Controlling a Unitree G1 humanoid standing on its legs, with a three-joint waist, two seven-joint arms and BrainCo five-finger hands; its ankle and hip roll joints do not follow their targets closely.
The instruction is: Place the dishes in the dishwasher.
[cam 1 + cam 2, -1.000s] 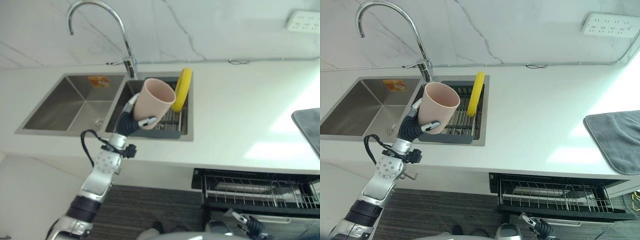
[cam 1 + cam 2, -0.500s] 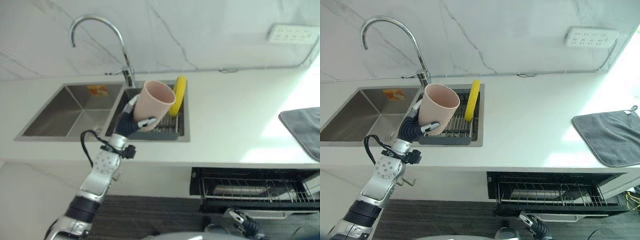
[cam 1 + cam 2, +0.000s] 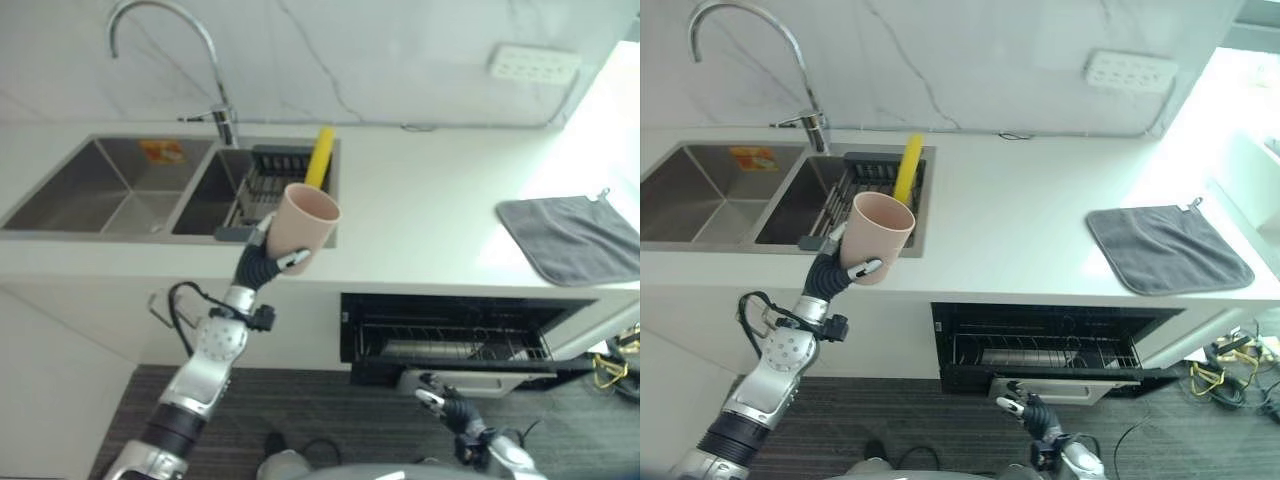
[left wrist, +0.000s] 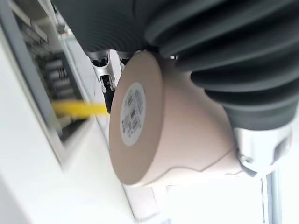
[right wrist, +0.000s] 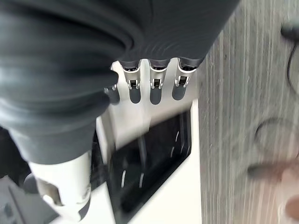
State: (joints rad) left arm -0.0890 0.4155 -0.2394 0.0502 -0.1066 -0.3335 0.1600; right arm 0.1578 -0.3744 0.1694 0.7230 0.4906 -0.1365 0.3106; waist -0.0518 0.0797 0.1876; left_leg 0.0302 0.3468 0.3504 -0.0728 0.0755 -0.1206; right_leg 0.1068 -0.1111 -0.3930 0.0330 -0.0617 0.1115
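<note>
My left hand (image 3: 262, 262) is shut on a pale pink cup (image 3: 300, 225), holding it upright in the air in front of the counter edge, before the right sink basin. The left wrist view shows the pink cup (image 4: 163, 126) by its base with a round sticker, my fingers curled round it. A yellow plate (image 3: 320, 158) stands on edge in the dark rack (image 3: 262, 180) set in the right sink basin. The dishwasher (image 3: 455, 335) under the counter stands open, its wire rack (image 3: 1045, 352) pulled out. My right hand (image 3: 445, 405) hangs low before the dishwasher, fingers (image 5: 155, 86) straight.
A chrome tap (image 3: 205, 55) arches over the double sink (image 3: 95, 185). A grey cloth (image 3: 570, 235) lies on the white counter (image 3: 420, 210) at the right. A wall socket (image 3: 535, 62) sits on the marble wall. Dark wood floor (image 3: 940, 430) runs below.
The camera has swung right and pulled back. My left hand has carried the pink cup away from the sink rack, out past the counter's front edge. The right hand is higher in view.
</note>
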